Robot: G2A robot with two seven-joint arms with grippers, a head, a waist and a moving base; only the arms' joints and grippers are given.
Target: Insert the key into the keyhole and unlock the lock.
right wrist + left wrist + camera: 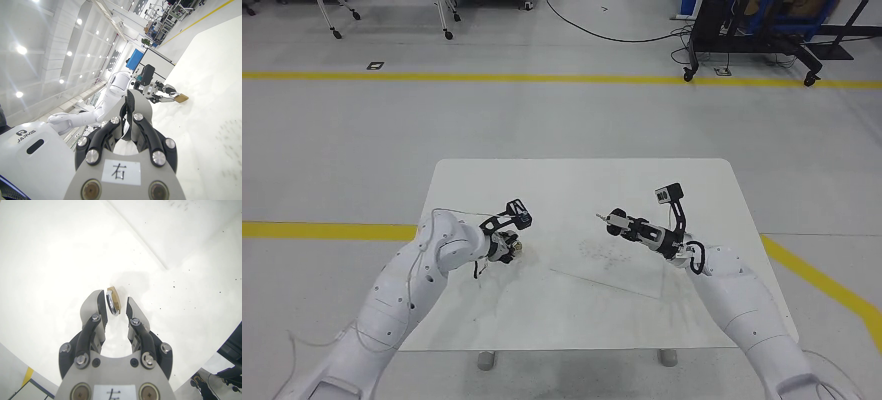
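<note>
Brass is catching our eye between the left fingers [102, 308]: the lock [114, 302] is sitting there on the white counter [56, 256]. Those fingers are standing apart. The lock's silver shackle is lying just beside one pad, while a plain gap is showing between the brass body and the other pad, so we are seeing nothing squeezed. In the right wrist view the brass body is pointing away from the left fingertips and resting on the counter. The right fingers [140, 108] are pressing together, pad against pad, well apart from the lock, with their tips pointing toward it. We are not making out whether the key is sitting between them. A clear sheet [642, 280] is lying flat on the counter near the right fingers, on the side facing the left fingers.
</note>
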